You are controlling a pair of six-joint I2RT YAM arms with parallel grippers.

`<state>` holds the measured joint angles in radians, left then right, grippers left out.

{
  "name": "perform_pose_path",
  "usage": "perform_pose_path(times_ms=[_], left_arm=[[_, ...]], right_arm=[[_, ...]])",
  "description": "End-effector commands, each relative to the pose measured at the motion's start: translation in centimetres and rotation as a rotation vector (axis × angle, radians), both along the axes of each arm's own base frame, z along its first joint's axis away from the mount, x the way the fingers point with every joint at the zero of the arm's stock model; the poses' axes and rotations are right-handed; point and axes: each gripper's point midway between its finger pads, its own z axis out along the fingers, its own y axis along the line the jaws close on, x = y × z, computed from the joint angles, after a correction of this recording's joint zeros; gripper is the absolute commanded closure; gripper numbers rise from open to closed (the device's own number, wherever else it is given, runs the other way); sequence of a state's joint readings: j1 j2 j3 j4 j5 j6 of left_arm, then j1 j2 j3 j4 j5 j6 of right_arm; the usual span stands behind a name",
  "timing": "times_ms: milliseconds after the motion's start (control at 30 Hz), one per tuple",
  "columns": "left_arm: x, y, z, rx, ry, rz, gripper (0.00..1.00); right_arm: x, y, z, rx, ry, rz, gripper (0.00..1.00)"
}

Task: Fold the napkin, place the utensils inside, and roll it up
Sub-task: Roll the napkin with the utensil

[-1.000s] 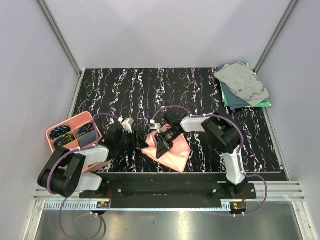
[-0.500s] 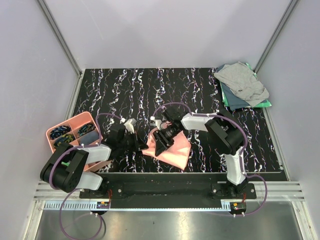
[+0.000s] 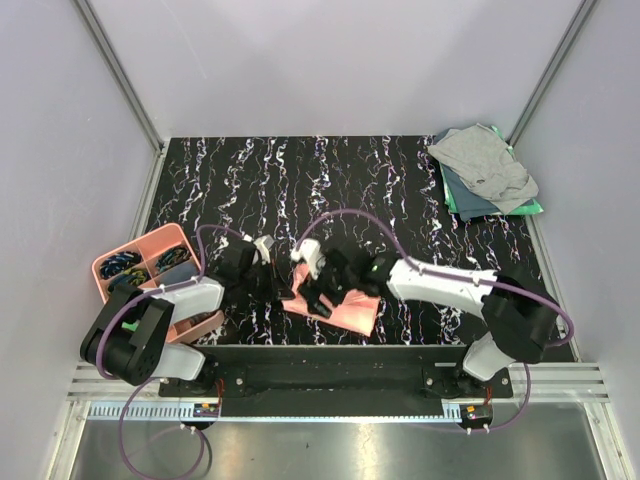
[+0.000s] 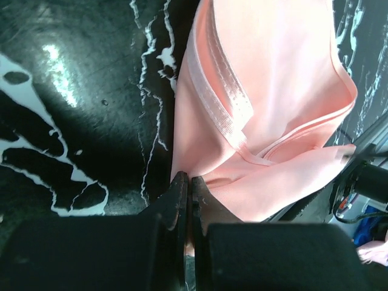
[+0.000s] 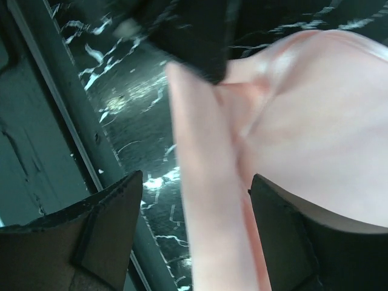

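The salmon-pink napkin [image 3: 350,305] lies folded and bunched near the table's front edge, between the two arms. My left gripper [image 3: 284,291] is at the napkin's left corner; in the left wrist view its gripper [image 4: 189,183] is shut, pinching the napkin [image 4: 273,103] at its hemmed edge. My right gripper [image 3: 318,290] hovers over the napkin's left part. In the right wrist view this gripper [image 5: 195,209] is open, with a raised fold of napkin [image 5: 212,242] between its fingers [image 5: 112,212] and not pressed by them. The utensils are out of view.
A pink compartment tray [image 3: 108,264] with dark items stands at the left edge beside my left arm. Grey and green cloths [image 3: 485,172] are piled at the back right corner. The table's front rail [image 5: 57,127] runs close beside the right gripper.
My left gripper has closed on the napkin's left corner. The right gripper has opened and let go of the cloth, and its arm has swung higher and stretched out to the left.
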<state>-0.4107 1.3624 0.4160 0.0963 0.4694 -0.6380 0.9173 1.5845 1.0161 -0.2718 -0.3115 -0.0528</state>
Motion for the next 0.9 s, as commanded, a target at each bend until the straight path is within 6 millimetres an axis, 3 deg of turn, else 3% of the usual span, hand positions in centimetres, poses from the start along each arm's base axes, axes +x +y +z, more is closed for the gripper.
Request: perform_pose_path(times_ms=[0, 33, 100, 433, 567, 733, 800, 867], left_arm=[[-0.1, 0.4, 0.2, 0.049, 0.07, 0.021, 1.0], [-0.2, 0.3, 0.3, 0.049, 0.077, 0.016, 1.0], [-0.2, 0.3, 0.4, 0.051, 0.089, 0.011, 1.0], [-0.2, 0.1, 0.6, 0.053, 0.103, -0.014, 1.0], [-0.1, -0.2, 0.8, 0.046, 0.103, -0.027, 1.0], [0.2, -0.3, 1.2, 0.042, 0.088, -0.027, 1.0], [0.5, -0.2, 1.5, 0.044, 0.071, -0.015, 0.93], [0.8, 0.0, 1.8, 0.042, 0.06, 0.001, 0.76]], right_arm=[[-0.5, 1.1, -0.7, -0.081, -0.28, 0.016, 0.19], [-0.2, 0.7, -1.1, -0.124, -0.331, -0.008, 0.18], [-1.4, 1.4, -2.1, -0.16, -0.373, 0.035, 0.17], [-0.4, 1.2, -5.0, -0.29, -0.479, 0.048, 0.18], [-1.3, 1.1, -7.0, -0.309, -0.413, 0.095, 0.25], [-2.5, 0.7, -8.5, -0.28, -0.223, 0.116, 0.48], [-3.3, 0.2, -9.0, -0.267, -0.114, 0.134, 0.54], [-3.6, -0.5, -9.4, -0.262, -0.037, 0.132, 0.57]])
